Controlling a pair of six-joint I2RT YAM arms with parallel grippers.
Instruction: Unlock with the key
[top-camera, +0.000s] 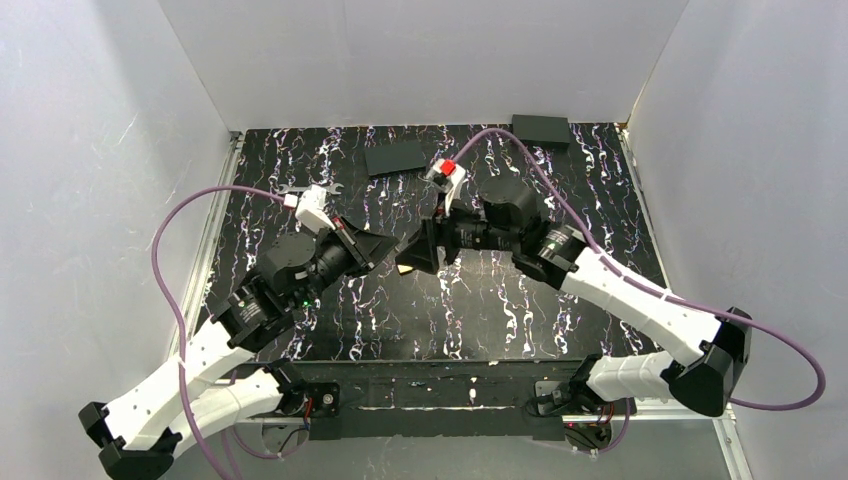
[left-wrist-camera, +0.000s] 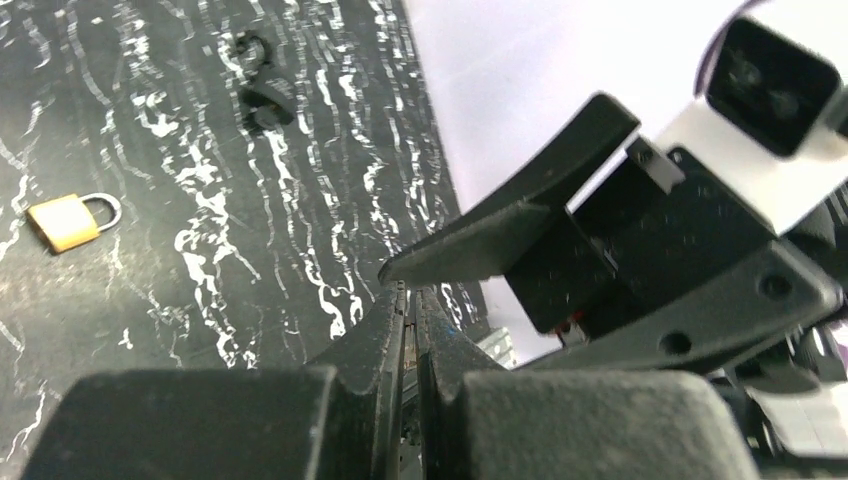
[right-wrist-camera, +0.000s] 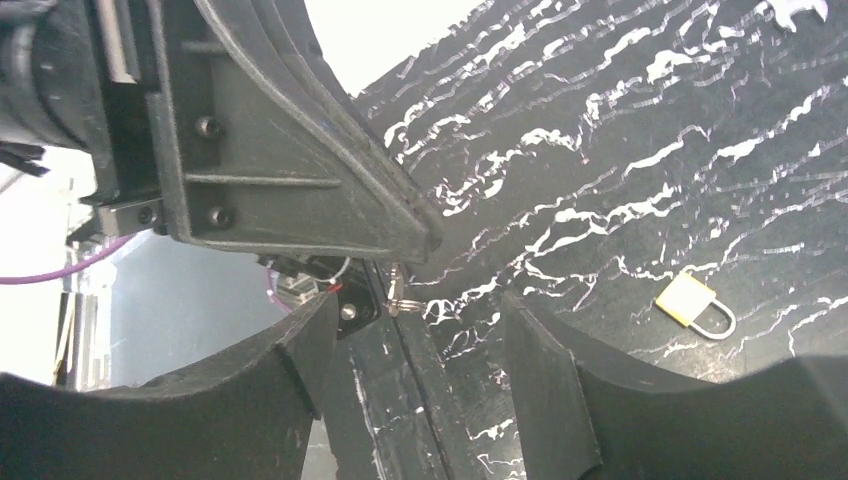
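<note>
The key (right-wrist-camera: 397, 293) barely shows: a thin silvery sliver pokes out just under the tip of the left gripper (right-wrist-camera: 425, 238). It sits in the gap between the right gripper's (right-wrist-camera: 415, 310) two fingers. Its black head I can't make out, since the left gripper's fingers cover it.

The two grippers meet tip to tip over the middle of the surface (top-camera: 500, 320), and each one blocks much of the other's wrist view. A brass padlock (left-wrist-camera: 65, 222) lies flat, shackle closed, well apart from both, on the surface ahead of the left gripper (left-wrist-camera: 410, 295) and off to one side. The right wrist view shows it (right-wrist-camera: 690, 298) out beyond one finger of the right gripper. Farther ahead of the left gripper lies a dark padlock (left-wrist-camera: 268, 95). A wrench (top-camera: 290, 190) rests beside the left wrist, partly under its white camera. Two flat dark boxes (top-camera: 395, 157) sit beyond the grippers, toward the back wall.

The left gripper's fingers (left-wrist-camera: 375, 330) are pressed together with only a hairline slit between them, and the silvery bit at their tip suggests they are pinching the key. The right gripper is spread wide, its fingers (right-wrist-camera: 300, 380) on either side of the left gripper's tip, touching nothing I can see.
</note>
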